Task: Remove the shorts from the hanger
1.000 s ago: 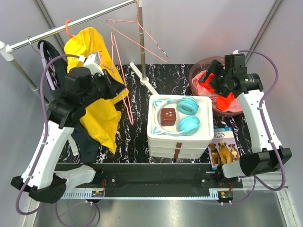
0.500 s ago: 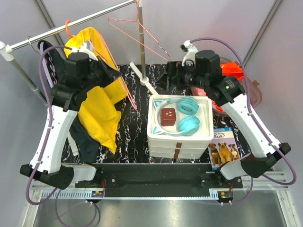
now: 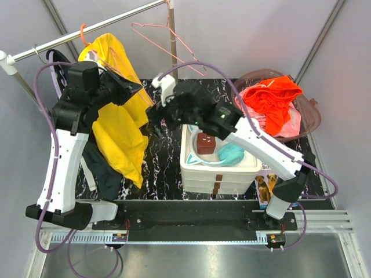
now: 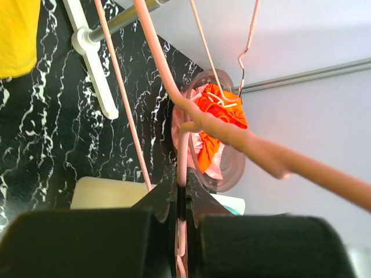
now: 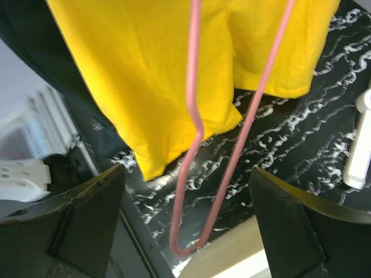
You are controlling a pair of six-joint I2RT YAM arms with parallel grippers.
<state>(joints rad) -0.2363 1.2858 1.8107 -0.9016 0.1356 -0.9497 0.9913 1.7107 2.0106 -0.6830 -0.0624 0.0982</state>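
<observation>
L claw (image 4: 181, 200) is clamped on a thin wire of the pink hanger (image 4: 157, 63), jaws pressed together w/ the wire btwn them. R claw (image 5: 186, 229) stands wide apart. The hanger's bottom bend dangles btwn its fingers (image 5: 87, 223), touching neither. Just behind that bend hang the yellow shorts (image 5: 151, 75), draped at the table's L side under the rail (image 3: 104, 23), w/ an orange hook (image 3: 84, 32) above them; can't tell which hanger carries them. Further R: white box (image 3: 197, 171) w/ teal headphones (image 3: 232, 153), then a bowl (image 3: 310, 119) w/ orange cloth (image 3: 272, 92), all on the black marbled table (image 3: 165, 174).
</observation>
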